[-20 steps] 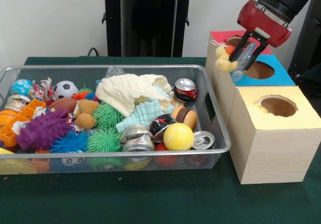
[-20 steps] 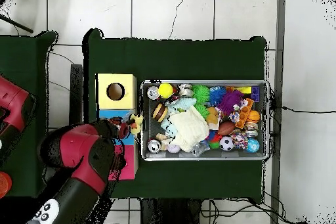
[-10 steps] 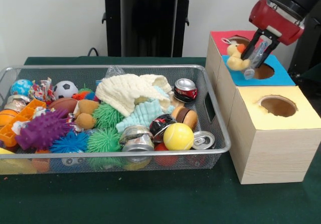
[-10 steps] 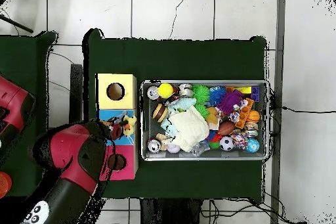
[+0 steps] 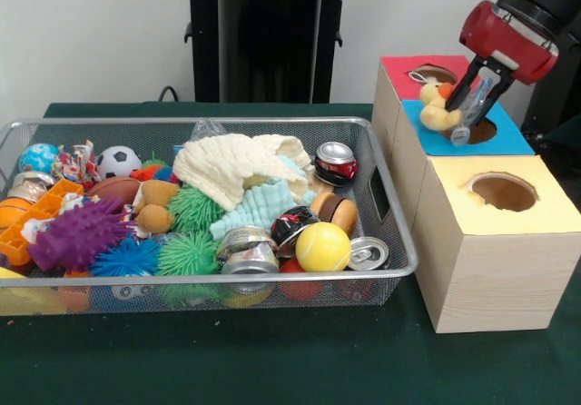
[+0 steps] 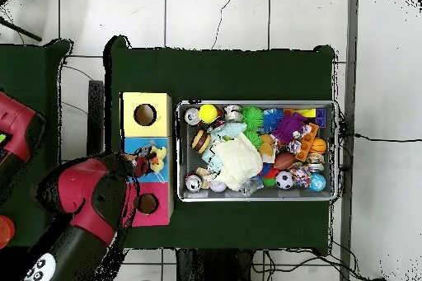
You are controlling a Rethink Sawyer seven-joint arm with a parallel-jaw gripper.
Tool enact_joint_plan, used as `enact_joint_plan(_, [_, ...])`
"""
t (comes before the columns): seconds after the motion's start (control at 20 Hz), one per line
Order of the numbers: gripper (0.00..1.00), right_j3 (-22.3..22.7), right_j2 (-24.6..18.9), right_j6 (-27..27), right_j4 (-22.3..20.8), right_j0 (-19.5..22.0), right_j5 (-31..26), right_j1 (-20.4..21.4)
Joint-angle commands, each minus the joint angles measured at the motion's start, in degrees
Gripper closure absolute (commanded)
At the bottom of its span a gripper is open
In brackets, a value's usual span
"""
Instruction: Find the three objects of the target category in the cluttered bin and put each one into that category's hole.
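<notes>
My gripper (image 5: pixel 472 107) hangs just above the blue top panel (image 5: pixel 517 140), at the left edge of its round hole (image 5: pixel 486 133). It is shut on a small clear plastic bottle (image 5: pixel 476 103). A yellow plush duck (image 5: pixel 436 113) hangs with it against the left finger. In the overhead view the gripper (image 6: pixel 145 163) and duck (image 6: pixel 157 158) sit over the blue box (image 6: pixel 132 143), and the arm hides the hole. The wire-mesh bin (image 5: pixel 209 122) stands left of the boxes, full of toys. A clear film piece (image 5: pixel 205 130) shows at its back rim.
A red-topped box (image 5: pixel 404 65) stands behind the blue one and a yellow-topped box (image 5: pixel 545 219) in front of it. The bin holds metal cans (image 5: pixel 336 161), a cream cloth (image 5: pixel 231 164), spiky balls and a yellow ball (image 5: pixel 322 246). The black pedestal (image 5: pixel 268 42) stands behind.
My gripper has moved from the boxes' bin-side edge to over the blue panel, carrying the bottle and duck along.
</notes>
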State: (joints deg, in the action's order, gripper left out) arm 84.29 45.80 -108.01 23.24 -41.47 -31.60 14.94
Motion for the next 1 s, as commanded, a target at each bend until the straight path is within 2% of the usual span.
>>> enact_joint_plan(0.05, [1.0, 2.3, -5.9, -18.6, 3.0, 0.9, 4.4, -3.2])
enact_joint_plan(0.45, [1.0, 4.0, -7.1, -17.5, 3.2, 0.9, 7.9, -3.9])
enact_joint_plan(1.0, [1.0, 4.3, -7.5, -15.1, 2.4, 1.5, 7.5, -3.5])
